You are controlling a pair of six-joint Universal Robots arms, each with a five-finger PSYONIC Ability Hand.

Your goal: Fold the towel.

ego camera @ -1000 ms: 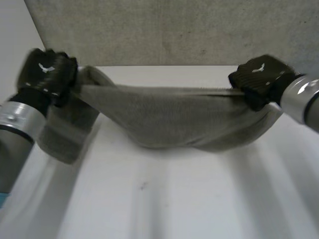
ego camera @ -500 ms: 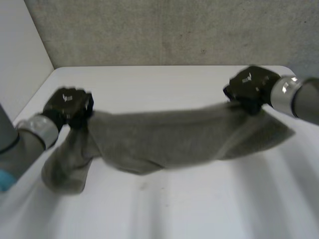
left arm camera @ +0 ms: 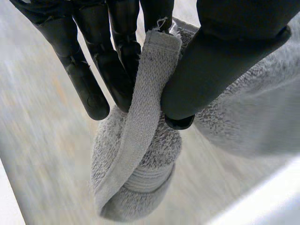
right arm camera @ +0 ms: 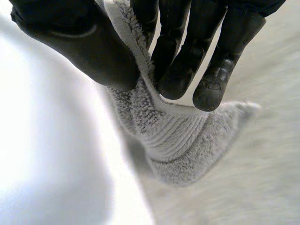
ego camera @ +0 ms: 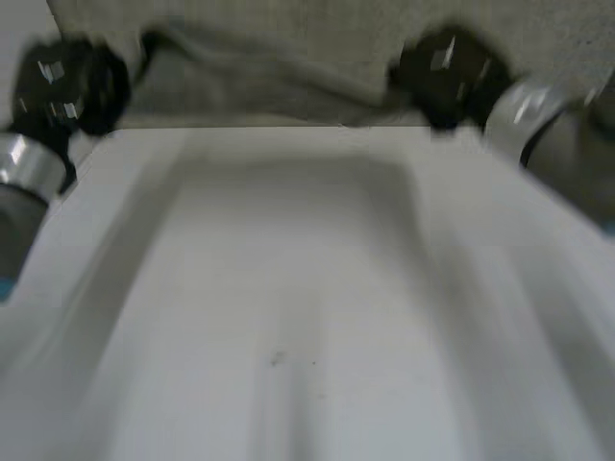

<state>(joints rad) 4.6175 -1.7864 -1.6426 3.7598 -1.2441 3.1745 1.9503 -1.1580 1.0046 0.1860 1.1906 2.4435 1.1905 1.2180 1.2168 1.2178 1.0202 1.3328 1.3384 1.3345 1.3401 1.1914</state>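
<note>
Your left hand (ego camera: 62,82) and right hand (ego camera: 442,69) each pinched the grey terry-cloth towel (left arm camera: 140,154) between thumb and fingers. Likely the spreading step; next, lay it flat.

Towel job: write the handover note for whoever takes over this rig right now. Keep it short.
Left hand: shut on the towel, with its hem pinched between fingers and thumb.
Right hand: shut on the towel, with an edge pinched the same way.
Towel: held up off the white table, spanning between the two hands near the table's far edge. Some cloth hangs past each pinch.
Done: both grips are made and the towel is lifted. No fold is laid yet.
Left: probably lower it onto the table, bring one edge over to make the fold, then release.
</note>
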